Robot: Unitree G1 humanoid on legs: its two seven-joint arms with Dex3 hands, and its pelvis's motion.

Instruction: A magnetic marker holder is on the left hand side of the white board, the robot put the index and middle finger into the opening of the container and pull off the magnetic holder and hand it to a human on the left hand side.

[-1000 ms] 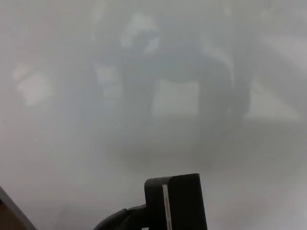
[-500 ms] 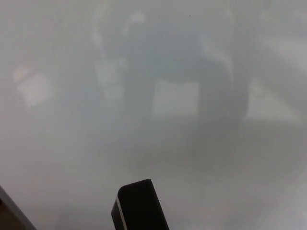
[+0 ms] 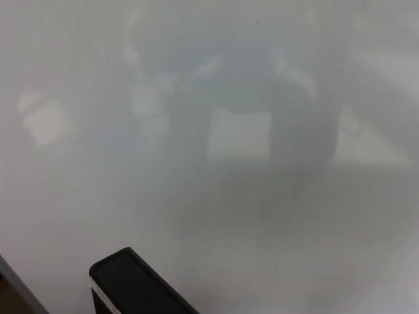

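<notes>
Low at the frame's bottom left, black magnetic holder, tilted, in front of the whiteboard; neither hand visible.

Dim, hazy view; blurred reflections across whiteboard.

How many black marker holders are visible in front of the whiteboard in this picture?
1. The black marker holder is at the bottom edge, left of centre, tilted and partly cut off by the frame, in front of the whiteboard. Others may lie outside the picture.
</notes>
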